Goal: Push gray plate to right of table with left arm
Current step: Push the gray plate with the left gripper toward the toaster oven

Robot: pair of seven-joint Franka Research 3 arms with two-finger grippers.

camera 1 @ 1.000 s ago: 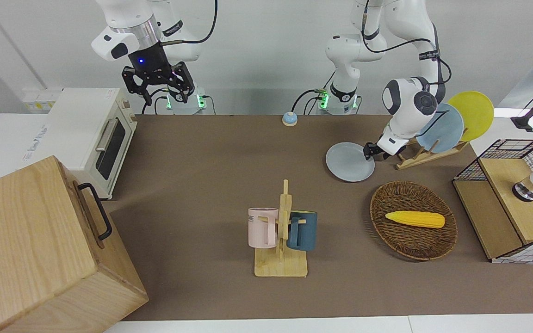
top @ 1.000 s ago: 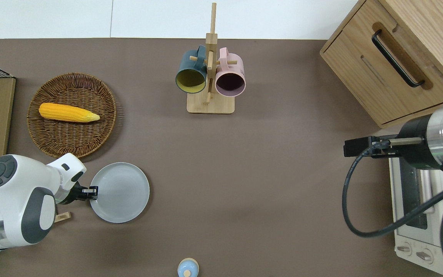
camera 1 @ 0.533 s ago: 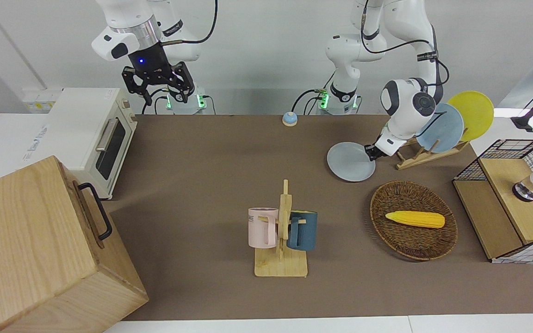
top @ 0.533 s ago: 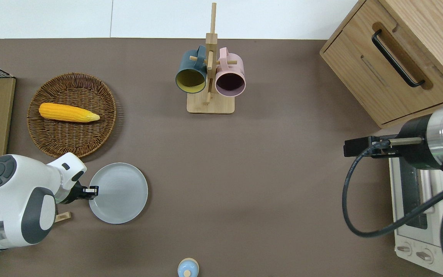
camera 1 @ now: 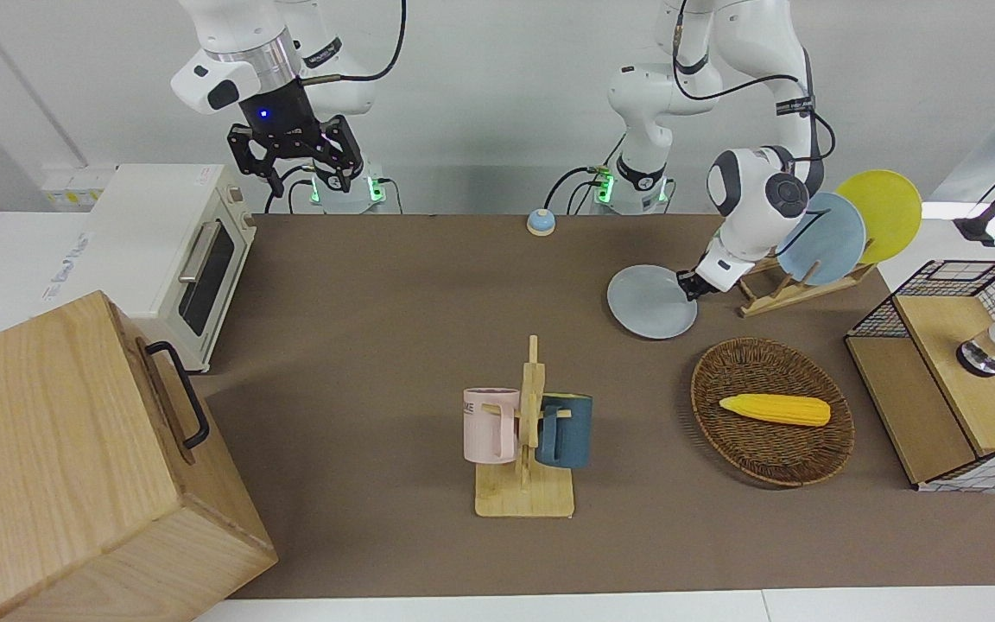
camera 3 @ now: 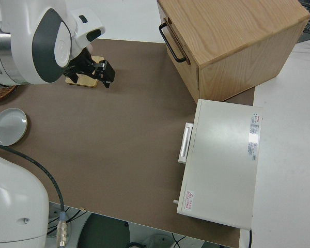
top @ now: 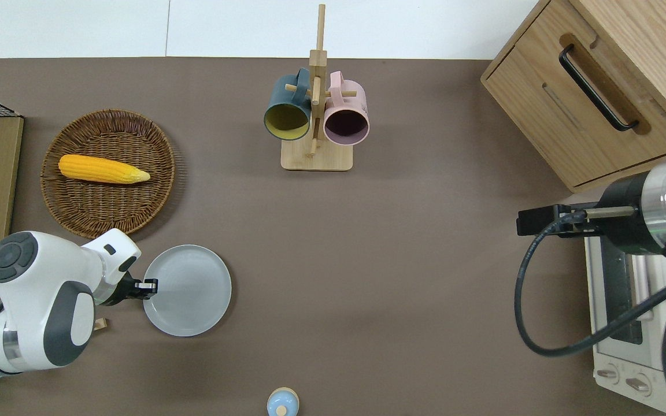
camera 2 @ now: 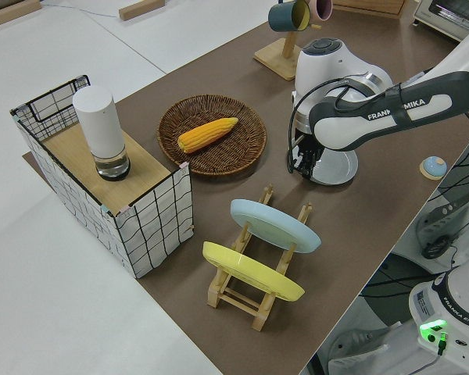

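Note:
The gray plate (camera 1: 653, 301) lies flat on the brown table (camera 1: 394, 294) toward the left arm's end, nearer to the robots than the wicker basket; it also shows in the overhead view (top: 187, 290). My left gripper (top: 148, 285) is low at the table, shut, its tip against the plate's rim on the side toward the left arm's end. In the front view the left gripper (camera 1: 688, 288) touches that same rim. My right gripper (camera 1: 307, 173) is open and parked.
A wooden rack (camera 1: 787, 294) with a sky-blue plate (camera 1: 821, 238) and a yellow plate (camera 1: 882, 212) stands beside the left gripper. A wicker basket (camera 1: 698, 389) holds corn (camera 1: 774, 409). A mug rack (camera 1: 525, 492), bell (camera 1: 539, 223), toaster oven (camera 1: 161, 250) and wooden box (camera 1: 57, 458) stand elsewhere.
The left gripper has moved a little toward the right arm's end of the table, and the gray plate has slid that way with it. The right arm has not moved.

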